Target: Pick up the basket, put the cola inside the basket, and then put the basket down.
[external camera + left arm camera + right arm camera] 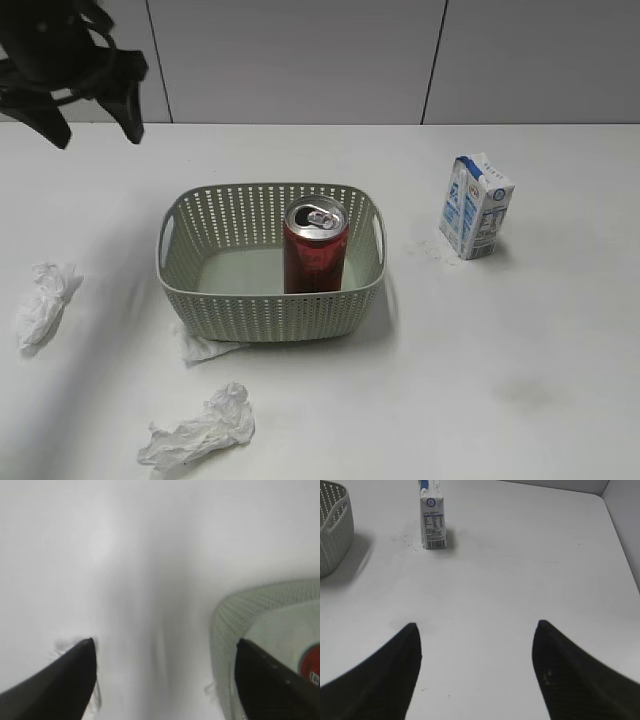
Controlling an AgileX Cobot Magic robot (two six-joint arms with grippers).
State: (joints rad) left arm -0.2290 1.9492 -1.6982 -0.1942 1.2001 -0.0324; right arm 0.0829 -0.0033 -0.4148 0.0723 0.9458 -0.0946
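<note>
The sage-green basket (pixel 270 300) rests on the white table in the middle of the exterior view. The red cola can (pixel 315 250) stands upright inside it, toward its right half. My left gripper (pixel 98 130) is open and empty, raised at the far left, well away from the basket. In the left wrist view the left gripper (pixel 165 645) hangs over bare table, with the basket's rim (pixel 235 615) and a bit of the red can (pixel 312 662) at the right. My right gripper (pixel 476 627) is open and empty over bare table; it does not show in the exterior view.
A blue-and-white milk carton (pixel 475 205) stands right of the basket; it also shows in the right wrist view (pixel 432 517), with the basket's corner (pixel 332 530) at the left. Crumpled tissues lie at the left (pixel 42 305), at the front (pixel 200 428) and under the basket's front edge (pixel 205 347).
</note>
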